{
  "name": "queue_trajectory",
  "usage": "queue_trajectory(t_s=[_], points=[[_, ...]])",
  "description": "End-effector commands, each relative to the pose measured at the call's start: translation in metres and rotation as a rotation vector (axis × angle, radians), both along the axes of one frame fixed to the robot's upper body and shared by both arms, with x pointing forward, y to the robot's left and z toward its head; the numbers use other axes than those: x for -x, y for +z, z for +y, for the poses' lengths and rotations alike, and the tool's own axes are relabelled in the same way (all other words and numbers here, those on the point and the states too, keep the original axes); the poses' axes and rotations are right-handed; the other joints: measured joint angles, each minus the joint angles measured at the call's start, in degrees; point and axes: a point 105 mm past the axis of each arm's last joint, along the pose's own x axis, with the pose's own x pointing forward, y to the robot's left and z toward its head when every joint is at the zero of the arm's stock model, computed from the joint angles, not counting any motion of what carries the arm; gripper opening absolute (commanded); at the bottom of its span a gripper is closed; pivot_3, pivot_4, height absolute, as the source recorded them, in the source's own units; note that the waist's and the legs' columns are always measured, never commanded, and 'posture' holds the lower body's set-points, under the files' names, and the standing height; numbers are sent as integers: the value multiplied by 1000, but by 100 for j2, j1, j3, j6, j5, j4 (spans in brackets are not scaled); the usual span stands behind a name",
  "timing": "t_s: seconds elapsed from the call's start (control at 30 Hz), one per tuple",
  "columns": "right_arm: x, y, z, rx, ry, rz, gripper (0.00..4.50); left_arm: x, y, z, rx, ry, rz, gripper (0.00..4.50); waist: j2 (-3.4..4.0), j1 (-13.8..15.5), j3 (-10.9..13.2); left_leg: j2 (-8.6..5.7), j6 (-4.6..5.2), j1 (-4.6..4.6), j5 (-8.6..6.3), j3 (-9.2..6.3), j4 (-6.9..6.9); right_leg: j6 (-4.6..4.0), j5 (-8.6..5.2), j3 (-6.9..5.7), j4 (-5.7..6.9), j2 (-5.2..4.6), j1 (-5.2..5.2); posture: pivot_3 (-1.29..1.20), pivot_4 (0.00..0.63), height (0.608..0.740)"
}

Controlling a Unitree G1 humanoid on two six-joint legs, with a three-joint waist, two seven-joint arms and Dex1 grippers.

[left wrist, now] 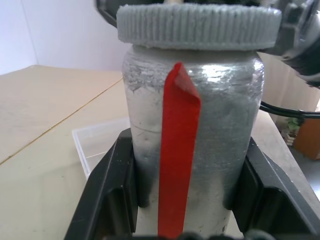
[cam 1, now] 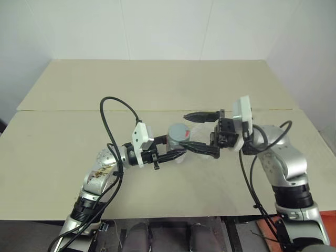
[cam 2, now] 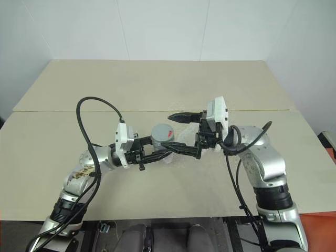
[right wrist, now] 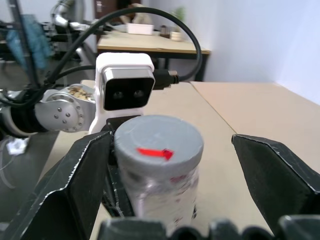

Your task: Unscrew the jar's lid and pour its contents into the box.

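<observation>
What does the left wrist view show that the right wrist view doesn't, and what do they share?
Left wrist view alone: the jar's vertical red stripe, the left fingers clamped on the jar's sides, and a corner of the clear box behind it.
Right wrist view alone: the red mark on top of the lid and the right fingers spread wide on either side of it.
Both: the grey jar with its lid on, over the tan table.
</observation>
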Motion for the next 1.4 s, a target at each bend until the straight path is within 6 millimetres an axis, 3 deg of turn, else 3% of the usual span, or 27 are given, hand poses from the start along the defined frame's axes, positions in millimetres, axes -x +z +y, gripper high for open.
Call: queue_trajectory(t_s=[0.03,0.63,1.2,1.4], points=[[9,16,1,-24,-54,-63,4473,1,9,-3,16,5,-51,1997,0,-5,0,0,0,1,0,0,0,0,0,0,1,1,0,0,150,740],[1,13,20,-27,-197,-22,4473,0,6,-6,14,18,-64,1997,0,-6,0,-1,0,0,0,-1,0,0,0,0,-1,2,0,0,150,740],[-5,9,-2,8,-287,-19,4473,-1,7,0,15,29,-67,1997,0,-4,0,-1,1,0,0,-1,0,0,0,0,-2,2,0,0,150,740],[-5,5,-19,22,-344,-13,4473,-2,6,0,13,25,-68,1997,0,-2,0,-1,1,0,0,-1,0,0,0,0,-2,1,0,0,150,740]])
